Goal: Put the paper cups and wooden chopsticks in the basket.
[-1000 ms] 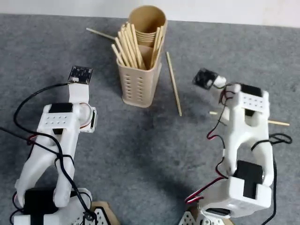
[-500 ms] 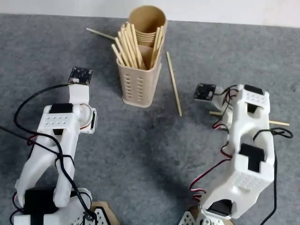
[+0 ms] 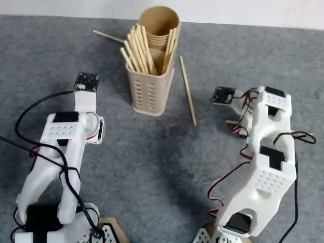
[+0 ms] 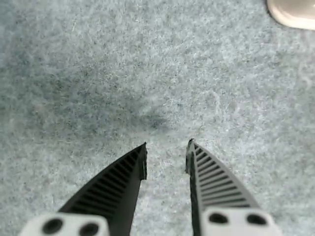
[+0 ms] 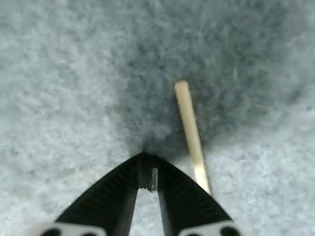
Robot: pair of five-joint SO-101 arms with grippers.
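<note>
The basket [image 3: 150, 91] stands on the grey tabletop [image 3: 152, 167]. Paper cups [image 3: 159, 23] and many wooden chopsticks [image 3: 136, 50] are inside it. One loose chopstick [image 3: 188, 91] lies just beside the basket, and another chopstick [image 3: 108, 36] lies behind it. The left jaws are a little apart and hold nothing. The right jaws are pressed together and empty, with a third chopstick [image 5: 191, 132] just beside their tips.

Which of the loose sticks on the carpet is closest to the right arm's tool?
The chopstick lying right beside the right tool, mostly hidden under that arm. The long chopstick beside the basket and the chopstick behind it lie farther off.
</note>
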